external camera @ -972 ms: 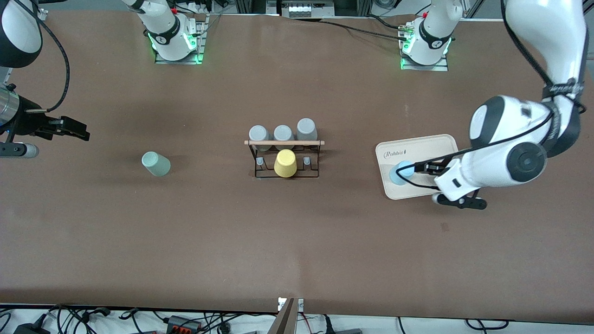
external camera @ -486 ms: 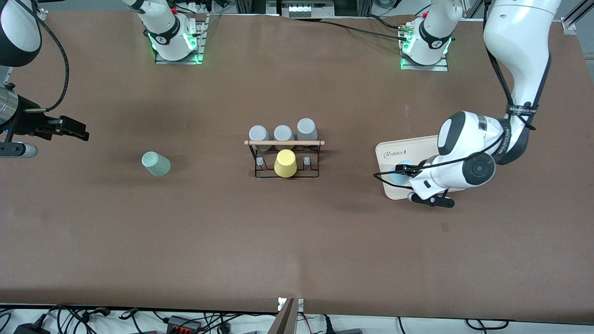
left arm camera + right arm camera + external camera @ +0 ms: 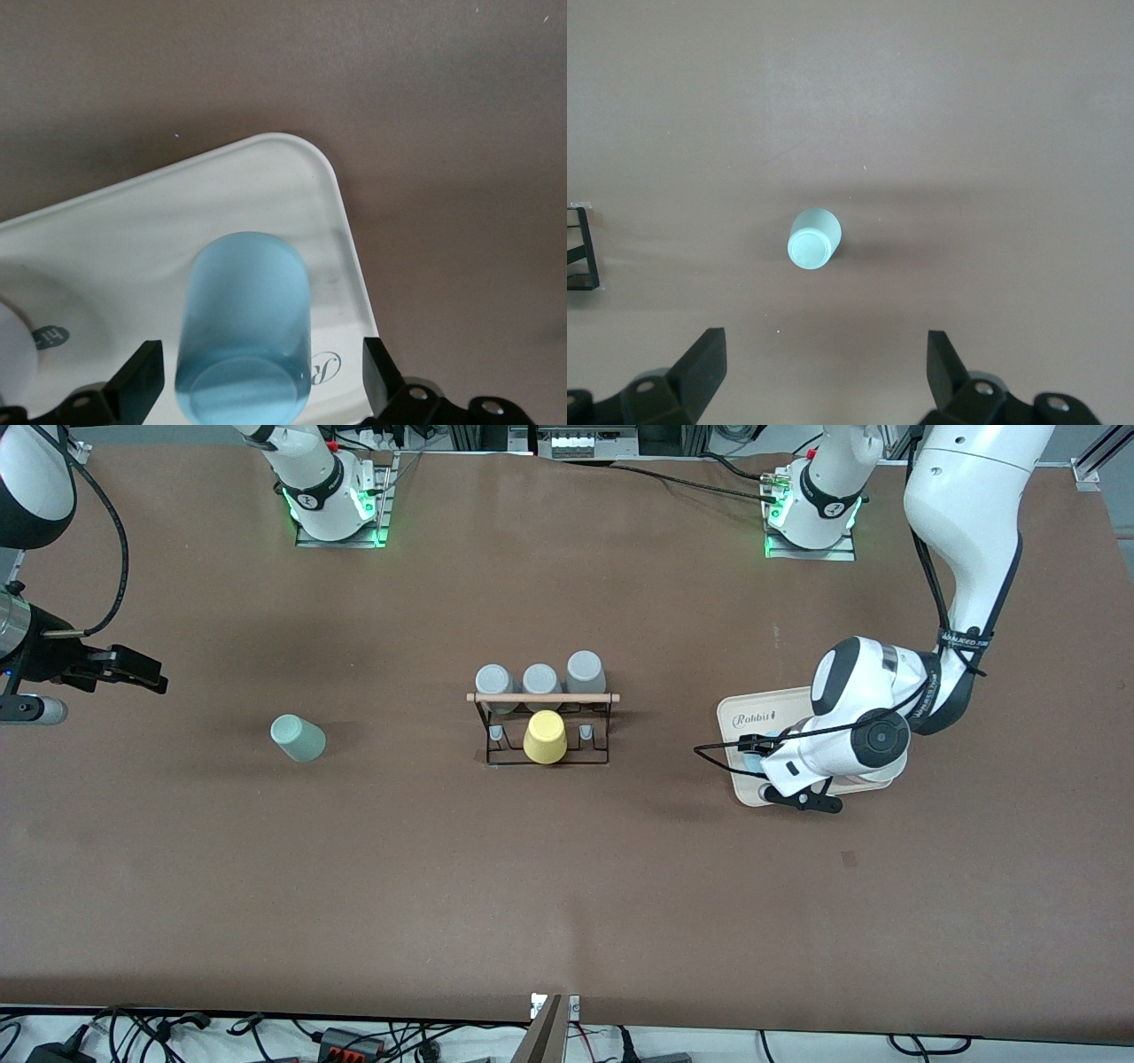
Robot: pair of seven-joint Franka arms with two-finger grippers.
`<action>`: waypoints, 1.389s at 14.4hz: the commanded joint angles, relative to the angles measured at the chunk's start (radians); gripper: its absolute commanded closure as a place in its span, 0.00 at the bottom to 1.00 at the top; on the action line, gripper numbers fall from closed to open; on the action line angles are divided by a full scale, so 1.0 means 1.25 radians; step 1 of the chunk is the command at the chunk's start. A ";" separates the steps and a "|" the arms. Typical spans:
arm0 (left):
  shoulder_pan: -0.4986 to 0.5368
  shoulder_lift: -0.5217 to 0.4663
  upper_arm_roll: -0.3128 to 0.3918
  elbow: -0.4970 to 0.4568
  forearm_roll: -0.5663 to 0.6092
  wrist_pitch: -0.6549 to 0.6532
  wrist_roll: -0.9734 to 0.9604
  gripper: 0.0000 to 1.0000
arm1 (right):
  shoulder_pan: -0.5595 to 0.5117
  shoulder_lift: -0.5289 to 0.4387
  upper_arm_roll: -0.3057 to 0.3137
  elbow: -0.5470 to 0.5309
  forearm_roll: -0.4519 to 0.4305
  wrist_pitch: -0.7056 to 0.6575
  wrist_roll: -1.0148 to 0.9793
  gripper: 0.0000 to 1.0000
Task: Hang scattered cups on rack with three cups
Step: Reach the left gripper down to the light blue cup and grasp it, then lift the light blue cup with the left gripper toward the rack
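Note:
The light blue cup (image 3: 244, 323) stands on the beige tray (image 3: 133, 230), and only a sliver of this cup (image 3: 752, 763) shows in the front view. My left gripper (image 3: 259, 381) is low over the tray and open. One finger is on each side of the blue cup, with a gap on both sides. The sage green cup (image 3: 298, 738) stands on bare table toward the right arm's end. My right gripper (image 3: 133, 669) hangs open and empty, off to the side of that cup (image 3: 813, 239). The black wire rack (image 3: 542, 731) stands mid-table.
On the rack sit a yellow cup (image 3: 544, 737) and three grey cups (image 3: 540, 680) behind the wooden rod (image 3: 542, 698). The tray (image 3: 797, 708) lies toward the left arm's end. A corner of the rack (image 3: 583, 248) shows in the right wrist view.
My left arm has dropped and slid toward the rack over the tray, bringing its open fingers round the blue cup. The right arm has barely moved.

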 commanded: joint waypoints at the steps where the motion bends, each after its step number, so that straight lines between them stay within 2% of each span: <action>1: -0.002 0.002 0.000 -0.002 0.004 0.012 0.004 0.28 | 0.003 -0.005 -0.001 0.005 0.001 -0.009 0.009 0.00; 3: -0.003 0.001 0.000 -0.002 0.004 0.012 0.005 0.53 | 0.003 -0.005 -0.001 0.005 0.002 -0.008 0.013 0.00; 4: -0.004 -0.004 0.000 0.000 0.004 0.011 0.007 0.62 | 0.002 -0.003 -0.001 0.005 0.002 -0.008 0.012 0.00; 7: -0.025 -0.011 -0.006 0.045 0.004 -0.007 0.001 0.79 | 0.001 -0.002 -0.001 0.005 0.002 -0.009 0.012 0.00; 8: -0.043 -0.012 -0.006 0.084 0.004 -0.051 -0.003 0.83 | 0.001 -0.001 -0.001 0.004 0.002 -0.009 0.013 0.00; 10: -0.091 -0.003 -0.006 0.217 -0.008 -0.168 -0.043 0.83 | 0.001 -0.001 -0.001 0.004 0.002 -0.008 0.013 0.00; 12: -0.124 0.032 -0.006 0.336 -0.029 -0.238 -0.140 0.86 | 0.002 -0.002 -0.001 0.005 0.002 -0.008 0.013 0.00; 17: -0.192 0.070 -0.006 0.494 -0.241 -0.253 -0.397 0.89 | 0.006 -0.002 -0.001 0.005 0.002 -0.007 0.013 0.00; 19: -0.213 0.076 -0.006 0.513 -0.325 -0.244 -0.500 0.88 | 0.007 0.001 0.001 0.004 0.002 -0.007 0.012 0.00; 20: -0.230 0.076 -0.005 0.511 -0.324 -0.243 -0.521 0.88 | 0.008 0.001 0.001 0.004 0.001 -0.008 0.012 0.00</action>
